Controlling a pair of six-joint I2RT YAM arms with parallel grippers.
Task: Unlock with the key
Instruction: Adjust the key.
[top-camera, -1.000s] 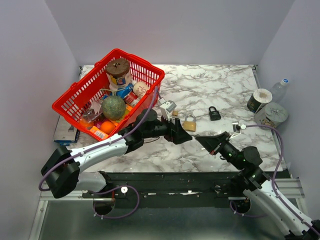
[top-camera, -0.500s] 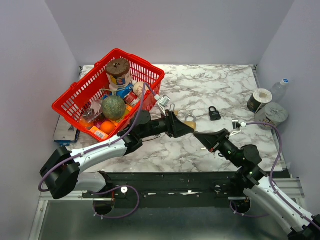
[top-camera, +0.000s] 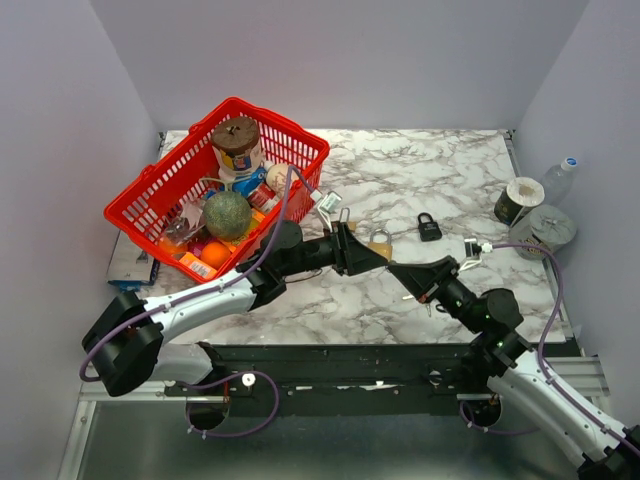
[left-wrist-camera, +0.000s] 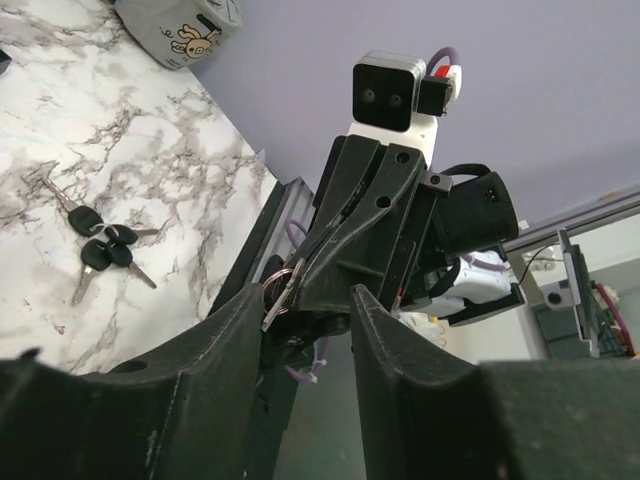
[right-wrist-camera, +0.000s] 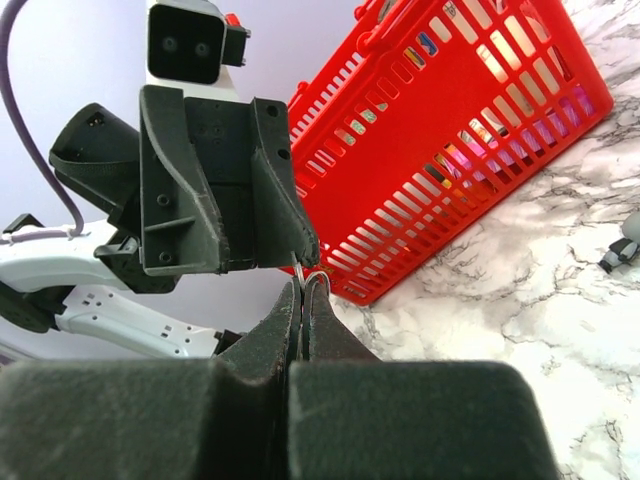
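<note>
Passing the key ring (right-wrist-camera: 311, 279) from one arm to the other is judged to be the step in hand. The ring is pinched at the tips of the right gripper (right-wrist-camera: 303, 292), whose jaws are pressed shut on it; what hangs from it cannot be made out. The left gripper (left-wrist-camera: 308, 300) is set around those tips with its fingers apart, and no grip by it is shown. Next, a firm hold by the left fingers is called for before anything is released. A carry to the brass padlock (top-camera: 378, 241), lying on the table near the meeting grippers, would follow. The table (top-camera: 450, 170) is white marble with grey veins, shut in by plain lilac walls. A red basket (top-camera: 166, 158) is set at its left.
</note>
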